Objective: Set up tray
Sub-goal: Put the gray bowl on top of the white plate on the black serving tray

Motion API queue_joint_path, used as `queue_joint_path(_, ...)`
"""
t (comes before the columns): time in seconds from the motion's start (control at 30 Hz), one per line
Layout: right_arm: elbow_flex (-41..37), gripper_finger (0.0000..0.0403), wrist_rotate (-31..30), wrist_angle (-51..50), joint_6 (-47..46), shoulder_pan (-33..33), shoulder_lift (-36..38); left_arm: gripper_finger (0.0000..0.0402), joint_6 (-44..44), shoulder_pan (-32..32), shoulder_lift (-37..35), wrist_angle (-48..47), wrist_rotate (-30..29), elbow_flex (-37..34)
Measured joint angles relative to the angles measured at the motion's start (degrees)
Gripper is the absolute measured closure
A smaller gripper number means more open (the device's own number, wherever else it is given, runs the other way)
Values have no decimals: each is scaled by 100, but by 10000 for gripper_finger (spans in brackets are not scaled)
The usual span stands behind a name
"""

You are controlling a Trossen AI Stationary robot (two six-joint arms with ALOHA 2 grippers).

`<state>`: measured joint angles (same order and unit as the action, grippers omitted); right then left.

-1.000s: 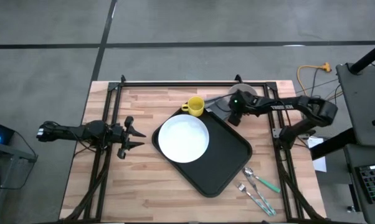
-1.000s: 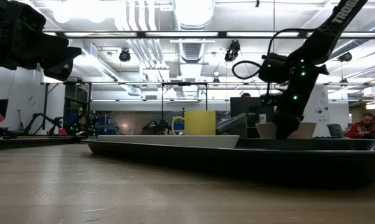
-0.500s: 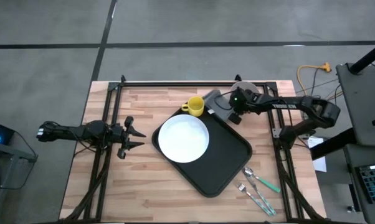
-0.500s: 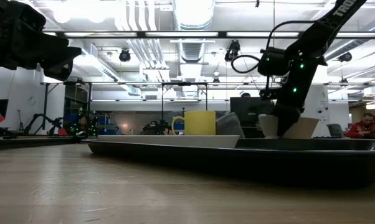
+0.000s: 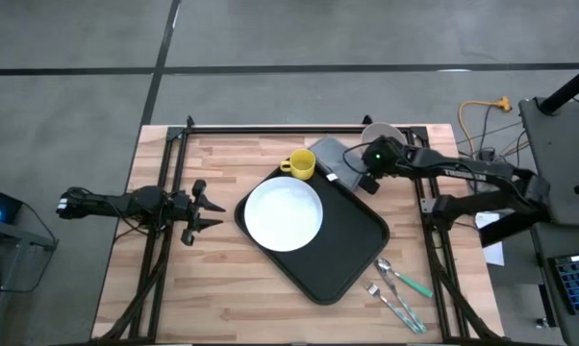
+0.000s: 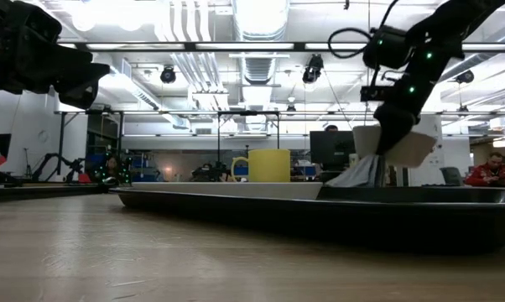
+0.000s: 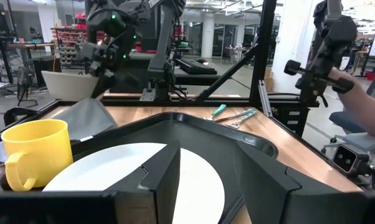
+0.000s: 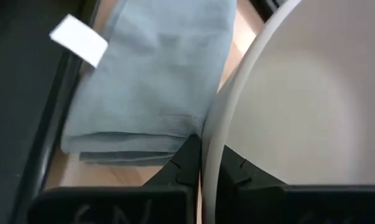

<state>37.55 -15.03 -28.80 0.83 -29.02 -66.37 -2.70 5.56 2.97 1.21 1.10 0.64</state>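
Note:
The black tray (image 5: 357, 240) lies slantwise mid-table with the round white plate (image 5: 284, 213) resting flat in it. A yellow mug (image 5: 302, 164) stands at the tray's far corner. Beside it lies a folded grey napkin (image 5: 328, 154). My right gripper (image 6: 387, 138) is above the tray's far right side, shut on a white bowl (image 6: 399, 147) that hangs tilted in the air. One end of the napkin (image 6: 353, 172) rises toward the bowl. My left gripper (image 5: 211, 208) waits open and level at the table's left. My right gripper pinches the bowl's rim (image 8: 206, 134), one finger (image 8: 187, 155) outside and the other inside the hollow. It slants down from the table's right. The bowl is lifted clear and tilted. The napkin (image 8: 150, 81) lies against the outer finger; whether it is caught I cannot tell.
Cutlery with a green handle (image 5: 397, 288) lies on the wood near the table's right front. Black frame rails (image 5: 270, 128) run along the table's far edge and sides. A person's arm (image 7: 362, 93) shows beyond the table's right side.
My right gripper has risen with the bowl, which stood low by the tray's far side and now hangs tilted above it. The grey napkin's end by the bowl has come up with it, and more of the napkin shows from above.

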Motion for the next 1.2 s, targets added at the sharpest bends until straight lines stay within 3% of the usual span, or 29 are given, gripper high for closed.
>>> queue_joint_path(0.8,-16,394,9,37,-332,92,136,266,0,0,0,0,0,0)
queue_joint_path(1.2,-222,382,647,83,-324,93,136,266,0,-1,1,0,0,0)
